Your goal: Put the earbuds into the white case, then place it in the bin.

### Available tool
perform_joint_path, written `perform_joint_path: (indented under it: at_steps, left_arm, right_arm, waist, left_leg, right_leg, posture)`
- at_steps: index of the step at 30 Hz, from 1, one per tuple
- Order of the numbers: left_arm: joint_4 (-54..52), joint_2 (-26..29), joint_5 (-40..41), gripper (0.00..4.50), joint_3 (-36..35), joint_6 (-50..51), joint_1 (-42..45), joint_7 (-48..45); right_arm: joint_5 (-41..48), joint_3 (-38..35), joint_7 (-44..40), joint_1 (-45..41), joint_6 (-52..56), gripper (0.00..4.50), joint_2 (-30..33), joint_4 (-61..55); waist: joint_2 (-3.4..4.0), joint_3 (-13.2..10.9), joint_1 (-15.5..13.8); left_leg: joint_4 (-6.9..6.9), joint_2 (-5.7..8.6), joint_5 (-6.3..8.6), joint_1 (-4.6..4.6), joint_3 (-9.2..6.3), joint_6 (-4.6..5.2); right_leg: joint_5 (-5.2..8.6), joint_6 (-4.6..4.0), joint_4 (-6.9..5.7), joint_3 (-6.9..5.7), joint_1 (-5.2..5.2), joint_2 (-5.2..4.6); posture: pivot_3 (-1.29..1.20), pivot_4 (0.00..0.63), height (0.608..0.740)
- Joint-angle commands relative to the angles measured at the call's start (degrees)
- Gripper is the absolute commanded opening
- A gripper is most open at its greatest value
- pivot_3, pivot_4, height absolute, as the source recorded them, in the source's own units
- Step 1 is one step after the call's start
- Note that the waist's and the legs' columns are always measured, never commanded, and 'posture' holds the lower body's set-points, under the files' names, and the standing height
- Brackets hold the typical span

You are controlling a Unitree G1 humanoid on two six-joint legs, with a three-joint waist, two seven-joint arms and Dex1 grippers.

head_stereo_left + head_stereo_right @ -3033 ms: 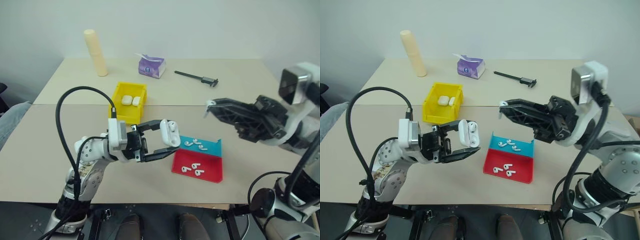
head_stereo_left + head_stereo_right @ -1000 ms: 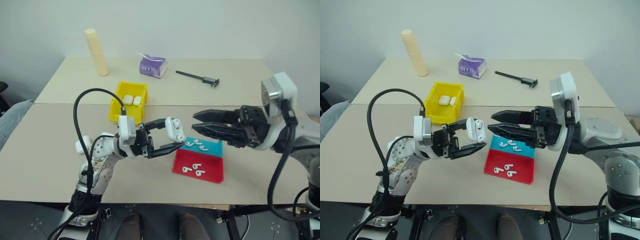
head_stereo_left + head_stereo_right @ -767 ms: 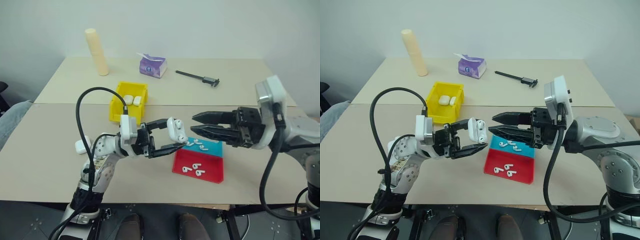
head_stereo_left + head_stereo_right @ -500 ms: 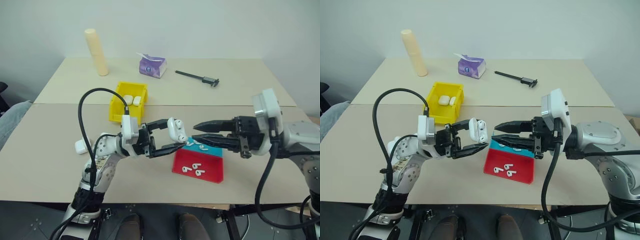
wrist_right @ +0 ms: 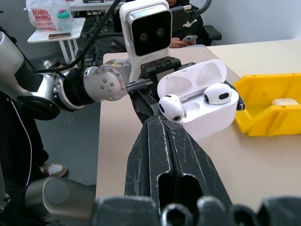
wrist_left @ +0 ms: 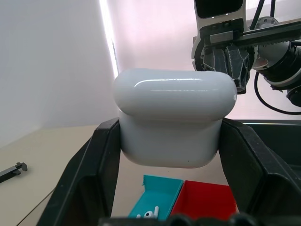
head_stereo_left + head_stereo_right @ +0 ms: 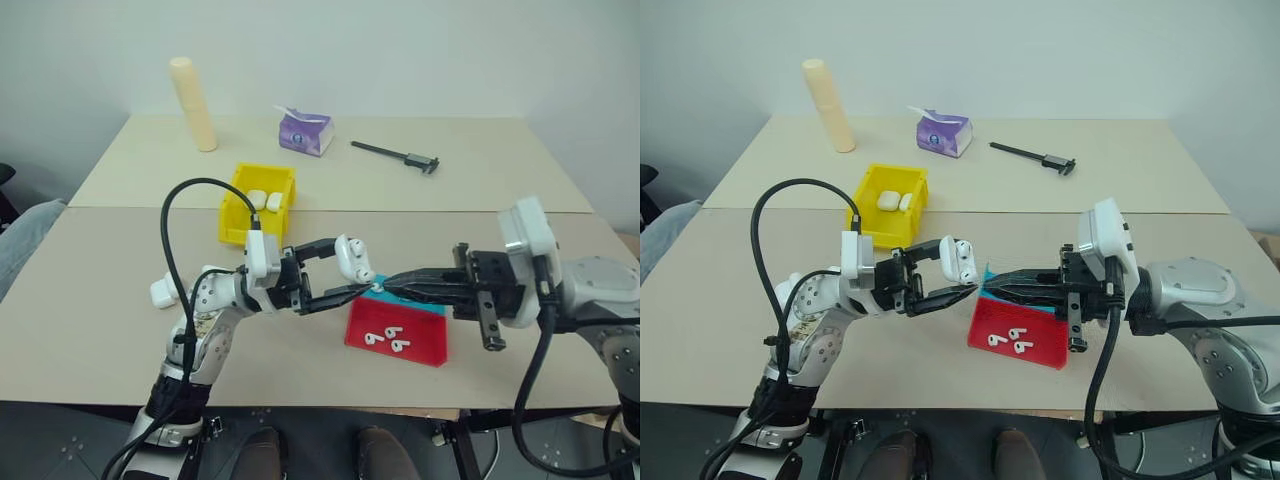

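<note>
My left gripper (image 7: 347, 266) is shut on the white case (image 7: 351, 259), held above the table with its lid open. The right wrist view shows two earbuds (image 5: 170, 107) seated in the open case (image 5: 207, 110), their heads showing. My right gripper (image 7: 380, 288) points level at the case with its fingers pressed together. Its tips (image 5: 155, 121) sit just below the nearer earbud, and I cannot tell whether they touch it. The yellow bin (image 7: 236, 213) stands farther back on the left with two white cases (image 7: 262, 200) inside.
A teal-and-red tray (image 7: 432, 346) lies under the grippers with loose earbuds (image 7: 385, 340) in it. Another white case (image 7: 163, 293) lies on the table by my left arm. At the back stand a cream cylinder (image 7: 192, 105), a purple tissue pack (image 7: 303, 133) and a black caliper (image 7: 395, 155).
My right gripper went from open to shut and sank a little while reaching left toward the case. The left gripper kept still with the case.
</note>
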State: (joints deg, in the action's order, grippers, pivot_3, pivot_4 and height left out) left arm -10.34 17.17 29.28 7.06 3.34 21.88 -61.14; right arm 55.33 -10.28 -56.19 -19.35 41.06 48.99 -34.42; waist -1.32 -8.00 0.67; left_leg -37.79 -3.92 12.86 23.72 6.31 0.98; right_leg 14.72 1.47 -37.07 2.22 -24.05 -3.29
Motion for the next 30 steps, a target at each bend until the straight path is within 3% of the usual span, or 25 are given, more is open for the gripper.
perform_joint_path:
  at_steps: [1,30]
  left_arm:
    - [-1.9,-0.3,0.2,2.8,-0.2,-1.5,0.6,0.3]
    - [-2.3,-0.3,0.0,2.8,0.6,-1.6,-0.2,0.1]
  right_arm:
    - [0.6,0.6,1.1,-1.1,-0.7,0.03,-0.9,-1.5]
    - [-3.2,2.4,3.2,-2.6,-1.7,0.03,-1.6,0.8]
  waist:
    - [0.0,0.0,0.0]
    - [0.0,0.0,0.0]
  left_leg:
    - [0.0,0.0,0.0,0.0,0.0,0.0]
    - [-0.01,0.0,0.0,0.0,0.0,0.0]
  right_leg:
    - [0.0,0.0,0.0,0.0,0.0,0.0]
    - [0.0,0.0,-0.01,0.0,0.0,0.0]
  posture:
    - [0.0,0.15,0.74]
    - [0.0,0.15,0.74]
